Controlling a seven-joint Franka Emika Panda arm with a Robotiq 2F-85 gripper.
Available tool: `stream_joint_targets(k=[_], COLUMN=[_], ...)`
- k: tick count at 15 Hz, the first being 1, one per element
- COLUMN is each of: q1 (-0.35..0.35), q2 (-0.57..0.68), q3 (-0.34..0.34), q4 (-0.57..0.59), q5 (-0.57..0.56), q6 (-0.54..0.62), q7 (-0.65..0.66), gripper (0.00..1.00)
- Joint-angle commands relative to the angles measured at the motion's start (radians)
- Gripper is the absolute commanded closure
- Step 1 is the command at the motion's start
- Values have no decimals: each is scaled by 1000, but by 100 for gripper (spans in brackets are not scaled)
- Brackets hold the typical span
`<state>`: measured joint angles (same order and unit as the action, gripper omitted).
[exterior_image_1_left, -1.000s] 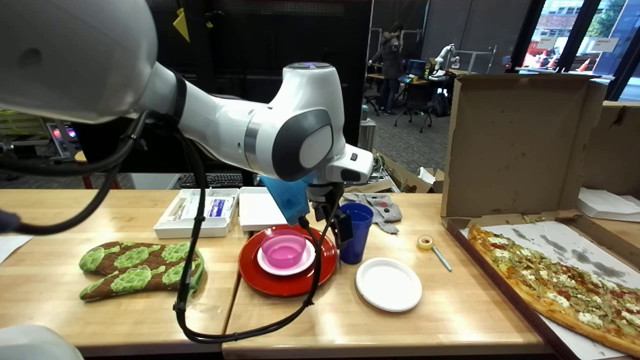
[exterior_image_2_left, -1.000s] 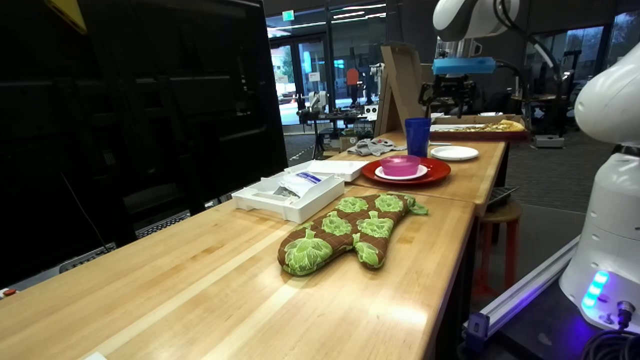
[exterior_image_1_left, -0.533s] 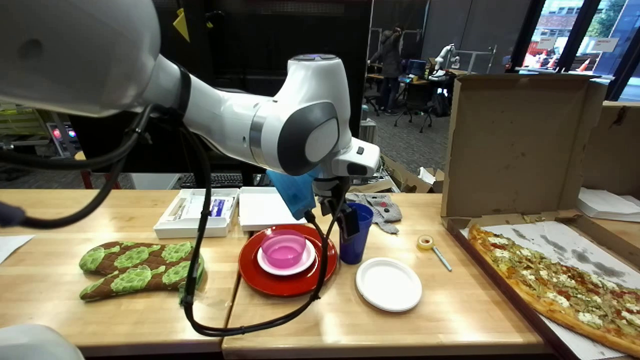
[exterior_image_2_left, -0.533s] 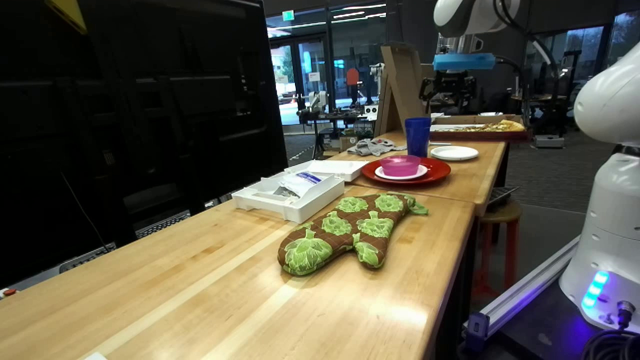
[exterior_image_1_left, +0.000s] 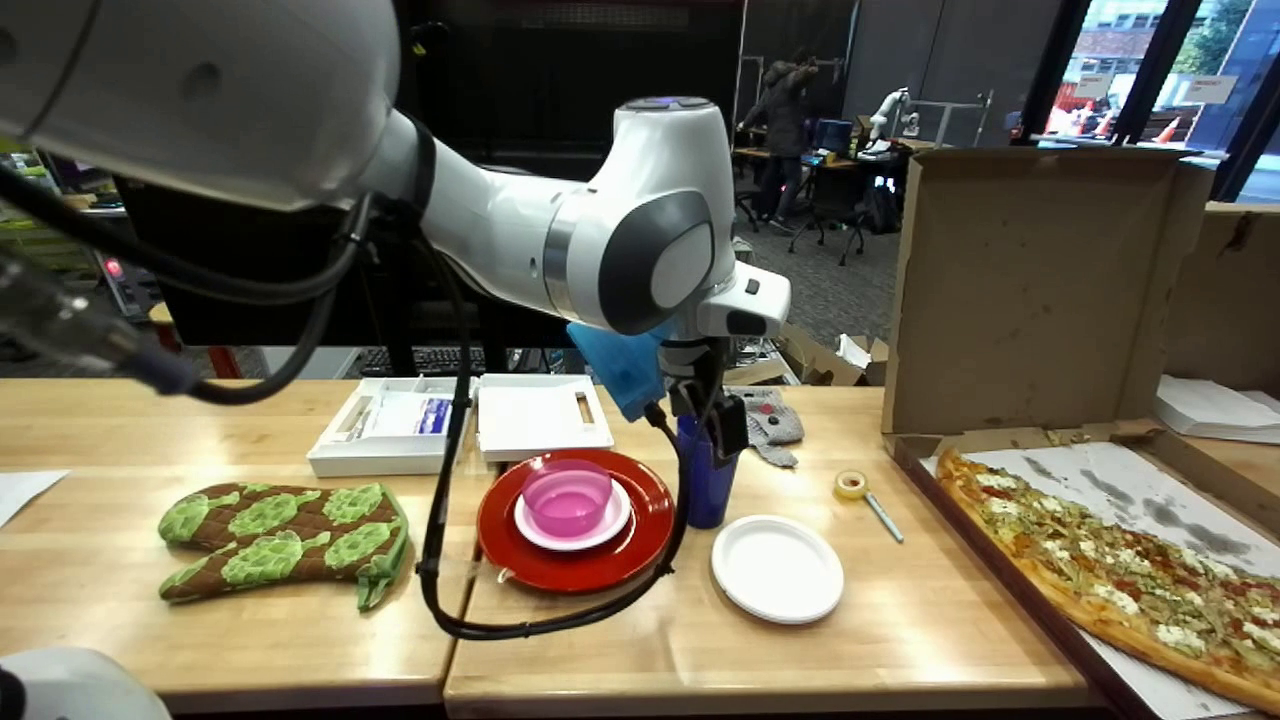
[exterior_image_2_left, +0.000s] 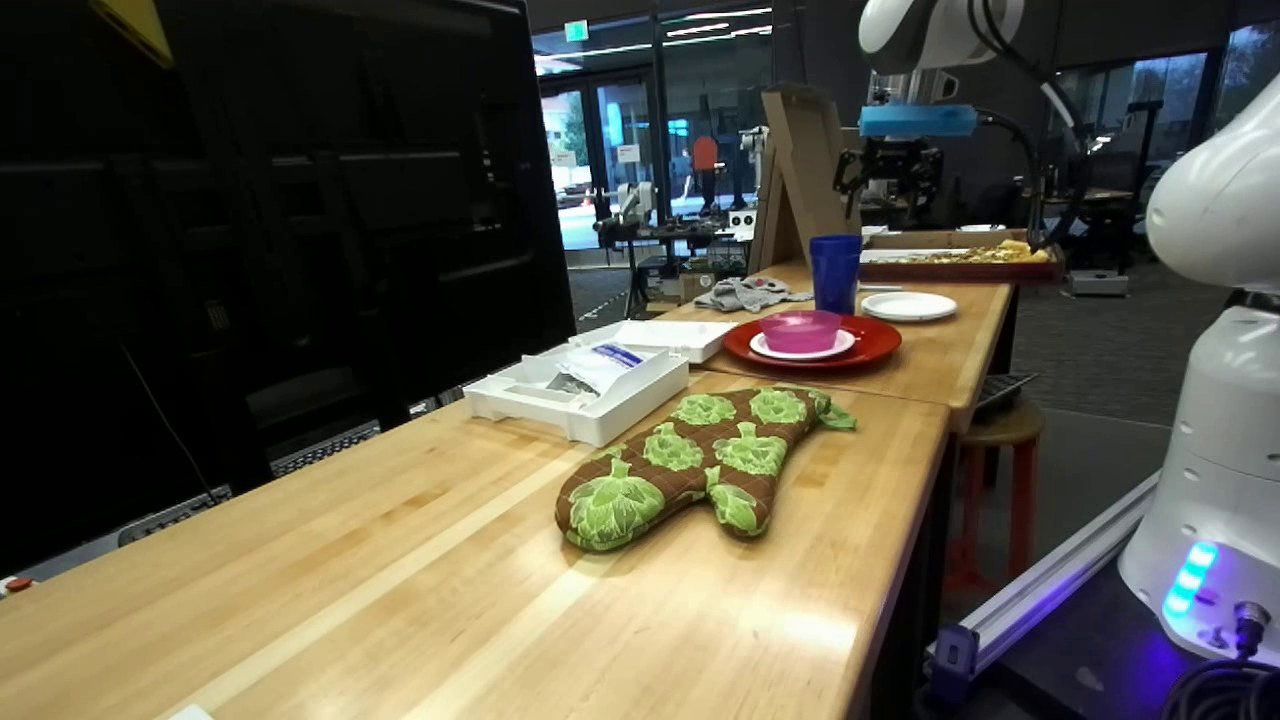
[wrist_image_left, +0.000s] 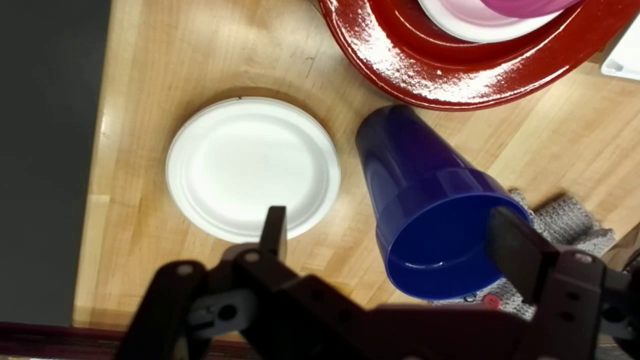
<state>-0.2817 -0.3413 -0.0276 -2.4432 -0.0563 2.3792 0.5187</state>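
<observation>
Over the last second the robot arm (exterior_image_1_left: 650, 250) is shifting sideways toward the pizza box (exterior_image_1_left: 1040, 290), and the gripper (wrist_image_left: 389, 220) is rising slightly with it. Its fingers (wrist_image_left: 520, 250) are standing wide apart, gripping nothing. In an exterior view the gripper is now hiding the rim of the blue cup (wrist_image_left: 435, 215), which was showing beside it a second ago. The cup itself is not moving; it is standing upright on the wooden table (exterior_image_1_left: 900, 620).

Meaning for the work: the cup is becoming the nearest thing, seemingly off-centre. In the wrist view one finger is overlapping the cup's mouth, the other the edge of the white plate (wrist_image_left: 250, 170). Contact: cannot tell.

Crowding: the red plate (exterior_image_1_left: 560, 570) is lying just beside the cup's foot, bearing a small white dish (exterior_image_1_left: 610, 530) and a pink bowl (exterior_image_1_left: 568, 497). The white plate is sitting close by too, and a grey knit cloth (exterior_image_2_left: 745, 294) is lying near. A black cable (exterior_image_1_left: 525, 630) is looping in front of the red plate; touching or not, unclear.

Farther off: a tape roll (exterior_image_1_left: 850, 485) and a marker (exterior_image_1_left: 884, 518) are lying before the pizza (exterior_image_1_left: 1110, 570); a white case (exterior_image_1_left: 390, 460) and an oven mitt (exterior_image_2_left: 690, 465) are resting past the red plate.
</observation>
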Motion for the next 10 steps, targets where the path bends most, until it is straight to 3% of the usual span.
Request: stream_joint_targets(k=[1, 10], q1=[0, 18], q2=[69, 153], q3=[-11, -48], q4=[67, 168], q5=[-33, -90], q6=[7, -6], q7=[-1, -54], gripper=[0, 0])
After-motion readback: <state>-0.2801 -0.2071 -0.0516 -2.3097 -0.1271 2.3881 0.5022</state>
